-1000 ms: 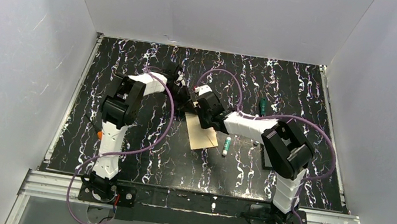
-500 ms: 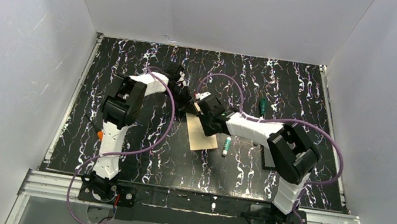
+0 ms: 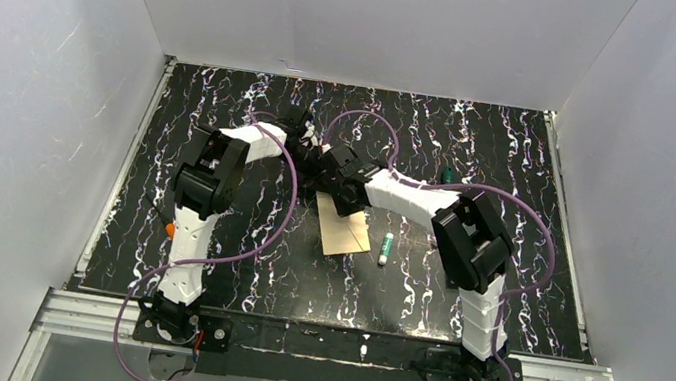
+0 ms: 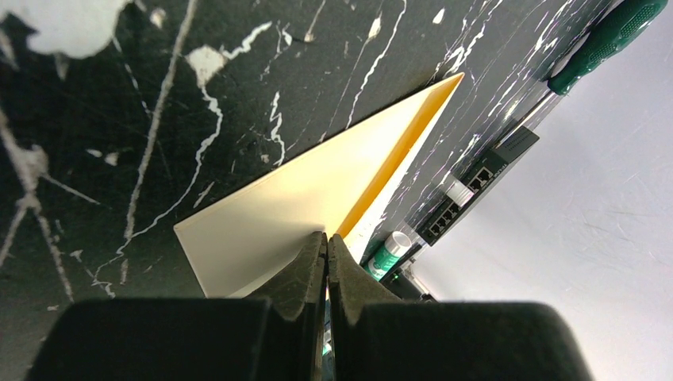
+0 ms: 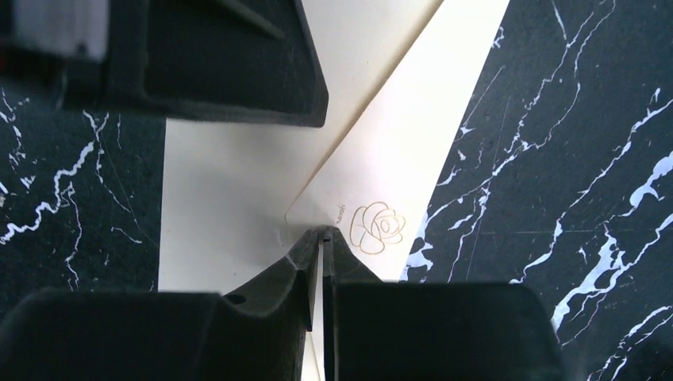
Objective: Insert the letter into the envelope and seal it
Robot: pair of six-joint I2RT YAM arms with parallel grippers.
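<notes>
The envelope [image 3: 344,229] lies flat mid-table. It is cream, with a V-shaped flap and a gold rose [image 5: 379,228] in the right wrist view. In the left wrist view it shows a cream face [image 4: 301,198] and an orange inner edge. My left gripper [image 3: 316,173] is shut on the envelope's far edge, jaws pinched together [image 4: 326,238]. My right gripper [image 3: 338,191] is shut, its tips [image 5: 321,232] down on the flap near the point. The left gripper's fingers [image 5: 230,63] show just beyond. The letter is hidden.
A green-and-white glue stick [image 3: 386,248] lies right of the envelope and also shows in the left wrist view [image 4: 386,254]. A green screwdriver [image 3: 447,179] lies at the back right [image 4: 615,36]. A black box with ports [image 4: 476,186] sits beyond. White walls enclose the table.
My right arm has shifted slightly, turning its gripper a little at the envelope's far end, close to the left gripper. The left arm and the envelope have stayed put.
</notes>
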